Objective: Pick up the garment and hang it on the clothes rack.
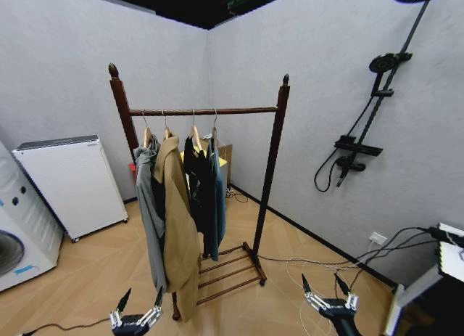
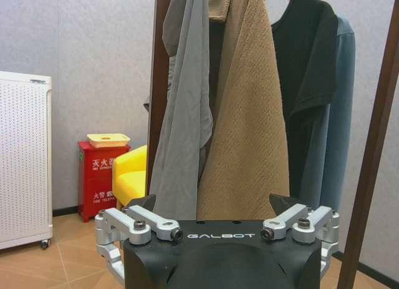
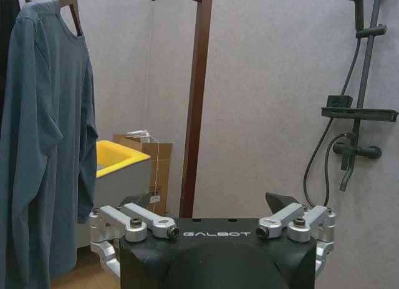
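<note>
Hanging on clothes rack [image 1: 272, 154], garment [image 1: 220, 187] sits above/ahead of both spread tools, left [image 1: 138, 301] & right [image 1: 328, 286].

"galbot" marks each end effector [image 2: 221, 223] [image 3: 215, 223]; the red box [image 2: 100, 180] carries chinese characters.

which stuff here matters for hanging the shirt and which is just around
Job: garment, teal-blue, hanging on the clothes rack; left gripper and right gripper, both open and low.

Lying about: grey jacket, tan coat, black garment, white appliance, shower fixture, red cabinet.
</note>
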